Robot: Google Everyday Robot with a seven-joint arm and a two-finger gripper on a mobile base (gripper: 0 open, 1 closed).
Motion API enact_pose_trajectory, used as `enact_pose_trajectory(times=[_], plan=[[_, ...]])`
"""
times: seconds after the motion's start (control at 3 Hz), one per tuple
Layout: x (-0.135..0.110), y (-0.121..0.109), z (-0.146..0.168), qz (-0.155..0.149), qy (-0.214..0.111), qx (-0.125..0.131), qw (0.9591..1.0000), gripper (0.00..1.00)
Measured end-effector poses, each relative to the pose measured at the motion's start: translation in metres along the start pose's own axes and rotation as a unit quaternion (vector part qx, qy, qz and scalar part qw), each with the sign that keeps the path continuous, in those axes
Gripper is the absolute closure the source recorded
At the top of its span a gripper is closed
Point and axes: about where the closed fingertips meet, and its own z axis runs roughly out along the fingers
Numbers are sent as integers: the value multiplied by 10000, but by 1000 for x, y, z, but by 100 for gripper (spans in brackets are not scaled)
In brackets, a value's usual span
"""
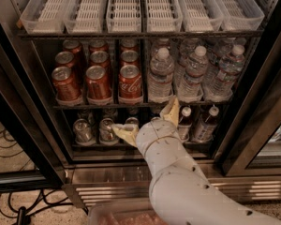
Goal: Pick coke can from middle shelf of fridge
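Observation:
The coke can (130,83) is red with white script and stands at the front of the third lane on the middle shelf (103,106) of the fridge (18,121). Plainer red cans (97,82) fill the lanes to its left and behind it. My gripper (147,121) is open and empty. It sits just below and slightly right of the coke can, in front of the shelf edge. One fingertip (171,109) points up at the ledge, and the other fingertip (122,132) points left over the lower shelf. My white arm (178,182) rises from the bottom.
Water bottles (160,76) fill the right half of the middle shelf. White slotted trays (124,8) sit on the shelf above. Small silver cans (83,131) and small bottles (207,123) stand on the lower shelf. The dark door frame (253,111) is at the right, with cables (4,144) on the floor at the left.

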Motion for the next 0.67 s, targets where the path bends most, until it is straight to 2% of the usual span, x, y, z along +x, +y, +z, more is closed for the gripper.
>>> enact_pose_trajectory(times=[0.33, 0.67], plan=[[0, 0, 0, 1, -1, -1, 10000, 0], [-4, 4, 4, 100, -90, -48, 9999, 5]])
